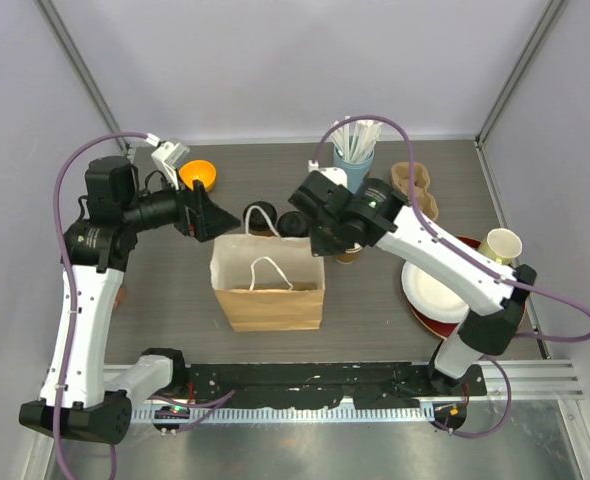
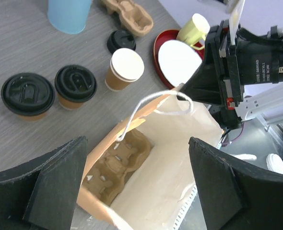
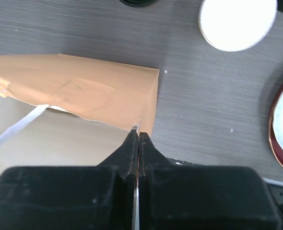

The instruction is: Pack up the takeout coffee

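Note:
Two kraft cups with black lids (image 2: 27, 95) (image 2: 76, 85) stand on the table behind the brown paper bag (image 1: 268, 290). A third kraft cup (image 2: 124, 68) is lidless and shows its white inside; a loose black lid (image 2: 121, 40) lies beyond it. The bag stands open, and a moulded cup carrier (image 2: 115, 167) lies in its bottom. My left gripper (image 2: 137, 143) hovers open over the bag's mouth, near its far left corner, with nothing between its fingers. My right gripper (image 3: 138, 132) is shut on the rim at the bag's far right corner.
A light-blue cup of straws (image 1: 355, 150) and a spare carrier (image 1: 415, 188) stand at the back. An orange bowl (image 1: 198, 175) is at the back left. A red plate (image 1: 475, 245) holding a white plate, with a pale yellow cup (image 1: 501, 246), is on the right.

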Available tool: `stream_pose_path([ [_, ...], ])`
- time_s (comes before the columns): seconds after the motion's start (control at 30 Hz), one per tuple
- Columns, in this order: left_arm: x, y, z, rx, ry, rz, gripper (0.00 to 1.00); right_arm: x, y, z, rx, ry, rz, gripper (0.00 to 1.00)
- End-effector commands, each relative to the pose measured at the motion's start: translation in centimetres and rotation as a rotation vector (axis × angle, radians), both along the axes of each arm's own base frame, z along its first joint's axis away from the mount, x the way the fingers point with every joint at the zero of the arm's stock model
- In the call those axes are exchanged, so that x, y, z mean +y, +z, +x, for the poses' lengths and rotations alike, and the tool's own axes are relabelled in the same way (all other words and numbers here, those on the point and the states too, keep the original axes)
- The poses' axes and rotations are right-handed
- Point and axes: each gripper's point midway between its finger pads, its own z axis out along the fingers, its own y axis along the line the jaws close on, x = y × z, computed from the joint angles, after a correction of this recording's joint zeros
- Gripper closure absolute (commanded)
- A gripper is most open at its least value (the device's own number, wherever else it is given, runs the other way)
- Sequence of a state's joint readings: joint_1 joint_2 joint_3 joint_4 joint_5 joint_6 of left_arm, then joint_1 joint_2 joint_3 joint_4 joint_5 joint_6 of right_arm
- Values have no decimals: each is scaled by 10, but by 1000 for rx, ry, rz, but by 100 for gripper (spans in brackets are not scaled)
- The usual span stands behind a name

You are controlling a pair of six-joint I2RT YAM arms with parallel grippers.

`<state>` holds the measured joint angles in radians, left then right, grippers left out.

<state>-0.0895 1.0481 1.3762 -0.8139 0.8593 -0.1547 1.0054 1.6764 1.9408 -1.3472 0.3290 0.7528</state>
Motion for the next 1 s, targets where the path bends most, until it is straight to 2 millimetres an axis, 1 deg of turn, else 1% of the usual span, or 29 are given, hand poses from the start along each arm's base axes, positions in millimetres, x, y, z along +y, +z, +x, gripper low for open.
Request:
stream_pose_path([
  [0.0,-7,34,6,-59,-24,-76,10,-69,13,-31,22,-73,-38,99],
  [0.03,-7,35,9,-65,-21,-80,10,-77,6,-33,39,-82,-56,99],
  [0.07,-7,32,13,-55,-16,-78,10,-81,5,-35,43,-79,-54,99],
  [0.1,-5,24,21,-40,-1,-64,13,-88,11,-37,21,-61,-41,99],
  [0.13,-5,19,25,-40,1,-52,14,-95,5,-37,28,-56,-55,99],
  [0.17,-3,8,31,-49,-6,-17,17,-98,5,-38,30,-36,-47,99],
  [0.2,-1,0,36,-46,-1,4,21,-101,2,-41,52,3,-49,99],
  [0.23,1,-15,48,-22,7,36,23,-109,-3,-42,71,3,-51,99],
  [0.3,5,-34,56,-4,-20,100,28,-113,-8,-50,107,50,-52,99],
  [0.33,6,-52,69,24,-29,139,29,-118,-11,-55,115,78,-69,99],
  [0.37,8,-53,75,13,-37,170,30,-123,-14,-57,128,75,-81,99],
  [0.4,7,-64,75,30,-62,211,32,-127,-16,-59,139,74,-91,99],
  [0.43,9,-71,80,-22,-103,272,33,-126,-19,-65,164,91,-73,99],
  [0.47,11,-83,89,-30,-119,330,35,-124,-20,-66,167,98,-53,99],
  [0.5,7,-89,91,-54,-154,362,40,-121,-21,-64,162,97,-38,99],
  [0.53,7,-94,97,-137,-216,418,42,-118,-22,-65,170,103,-23,99],
  [0.57,4,-102,102,-166,-271,435,43,-117,-22,-66,172,116,-14,99],
  [0.63,1,-108,106,-261,-378,472,43,-114,-26,-64,177,126,0,99],
  [0.67,1,-104,115,-384,-446,518,43,-111,-26,-65,186,142,12,99],
  [0.7,-3,-111,121,-415,-507,515,42,-110,-28,-63,190,143,15,99],
  [0.73,-4,-118,111,-405,-586,513,42,-110,-30,-64,199,150,12,99],
  [0.77,-6,-107,117,-560,-693,556,42,-109,-31,-64,205,156,11,99],
  [0.8,-10,-123,122,-530,-753,541,42,-109,-33,-64,212,159,-2,99],
  [0.83,-11,-124,123,-525,-782,538,43,-110,-32,-63,206,156,-2,99],
  [0.87,-13,-121,118,-543,-852,540,44,-109,-32,-62,203,156,-4,99],
  [0.9,-13,-125,117,-552,-907,539,48,-108,-30,-59,190,153,5,99],
  [0.93,-10,-142,115,-525,-981,539,49,-107,-29,-58,183,151,10,99],
  [0.97,-12,-141,110,-521,-1029,542,50,-107,-28,-57,177,142,13,99],
])
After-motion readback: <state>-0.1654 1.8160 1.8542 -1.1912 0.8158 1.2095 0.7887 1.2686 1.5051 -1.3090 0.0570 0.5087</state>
